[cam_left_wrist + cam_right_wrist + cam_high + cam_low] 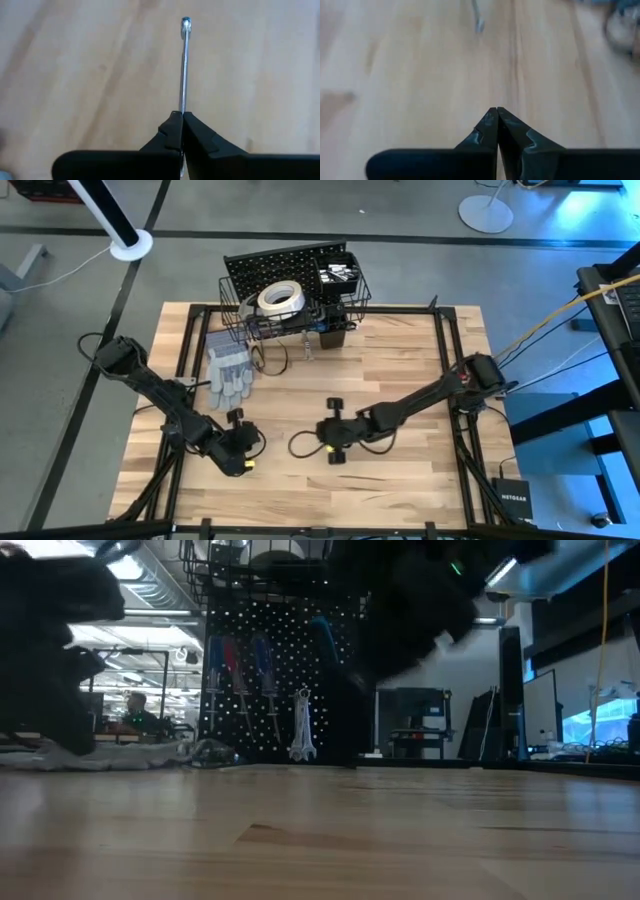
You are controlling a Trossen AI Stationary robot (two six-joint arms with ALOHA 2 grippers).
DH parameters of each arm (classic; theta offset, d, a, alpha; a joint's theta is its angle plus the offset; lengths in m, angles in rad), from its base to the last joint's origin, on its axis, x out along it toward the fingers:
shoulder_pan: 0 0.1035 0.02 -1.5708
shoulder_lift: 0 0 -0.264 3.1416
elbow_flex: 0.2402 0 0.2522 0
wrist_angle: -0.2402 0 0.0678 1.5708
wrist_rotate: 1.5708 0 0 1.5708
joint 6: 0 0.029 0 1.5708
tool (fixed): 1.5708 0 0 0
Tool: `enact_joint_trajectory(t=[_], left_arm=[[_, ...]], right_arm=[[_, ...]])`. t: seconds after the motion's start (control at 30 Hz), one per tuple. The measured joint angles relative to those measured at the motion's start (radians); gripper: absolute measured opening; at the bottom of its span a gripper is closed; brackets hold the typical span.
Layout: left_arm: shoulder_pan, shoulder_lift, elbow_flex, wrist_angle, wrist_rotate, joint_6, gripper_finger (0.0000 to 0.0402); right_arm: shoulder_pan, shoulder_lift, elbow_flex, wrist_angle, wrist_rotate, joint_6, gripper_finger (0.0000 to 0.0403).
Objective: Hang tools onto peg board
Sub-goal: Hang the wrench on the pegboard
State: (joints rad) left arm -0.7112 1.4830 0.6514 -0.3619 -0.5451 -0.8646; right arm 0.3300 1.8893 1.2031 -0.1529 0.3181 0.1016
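Clamping a thin silver tool (185,65) between its fingertips, the left gripper (181,120) is sitting low over the wooden table (400,380), near its front left. The right gripper (497,112) is moving mid-table, fingers pressed together on nothing. The peg board (285,265) is standing at the table's far edge, carrying a white tape roll (281,298) in its wire basket (240,315).
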Motion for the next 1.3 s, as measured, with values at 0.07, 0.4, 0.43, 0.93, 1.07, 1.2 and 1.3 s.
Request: enact_joint_trajectory(t=[0.07,0.4,0.43,0.93,1.07,1.2,1.3], left_arm=[[0.018,0.000,0.000,-0.006,-0.011,0.001,0.0004],[0.169,-0.029,0.001,0.130,-0.106,0.124,0.0003],[0.194,-0.035,-0.001,0.152,-0.106,0.147,0.0002],[0.674,-0.054,-0.301,1.074,0.188,0.431,0.0000],[0.763,-0.052,-0.330,1.158,0.243,0.452,0.0000],[0.831,-0.053,-0.332,1.160,0.280,0.455,0.0000],[0.863,-0.053,-0.332,1.162,0.295,0.453,0.0000]], right_arm=[[0.007,-0.037,-0.079,0.029,0.016,0.040,0.0010],[0.144,-0.220,-0.343,0.190,0.172,0.292,0.0010],[0.165,-0.232,-0.365,0.220,0.199,0.316,0.0010],[0.253,-0.237,-0.553,0.463,0.318,0.400,0.0010],[0.253,-0.237,-0.551,0.469,0.318,0.400,0.0010],[0.252,-0.237,-0.551,0.469,0.324,0.400,0.0010],[0.252,-0.237,-0.551,0.466,0.329,0.400,0.0010]])
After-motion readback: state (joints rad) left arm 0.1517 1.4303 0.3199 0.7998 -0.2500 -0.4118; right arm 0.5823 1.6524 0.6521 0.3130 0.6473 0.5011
